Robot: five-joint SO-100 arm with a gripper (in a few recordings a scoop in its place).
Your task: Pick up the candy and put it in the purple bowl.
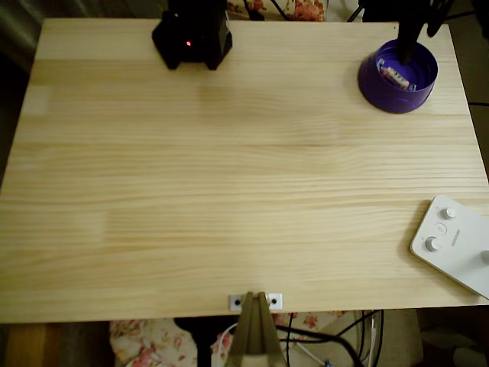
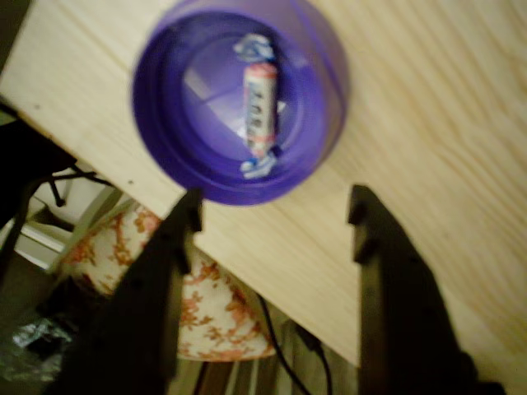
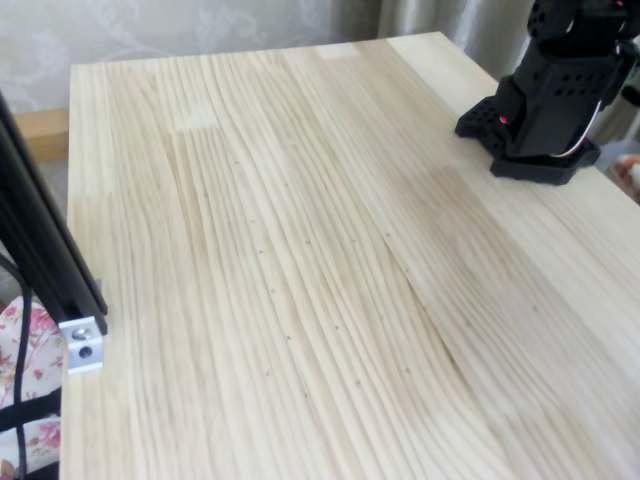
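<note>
The purple bowl point(image 1: 398, 76) stands at the table's far right corner in the overhead view. The candy point(image 1: 396, 77) lies inside it, a whitish-pink wrapped sweet with twisted ends. In the wrist view the candy point(image 2: 259, 109) rests on the floor of the bowl point(image 2: 160, 123). My gripper point(image 2: 274, 212) hovers above the bowl's rim, open, with nothing between its black fingers point(image 2: 174, 239). From overhead the gripper point(image 1: 406, 42) hangs dark over the bowl's back edge.
The arm's black base point(image 1: 192, 37) sits at the table's far edge and also shows in the fixed view point(image 3: 545, 95). A white device with knobs point(image 1: 456, 243) lies at the right edge. A metal bracket point(image 1: 256, 301) clamps the near edge.
</note>
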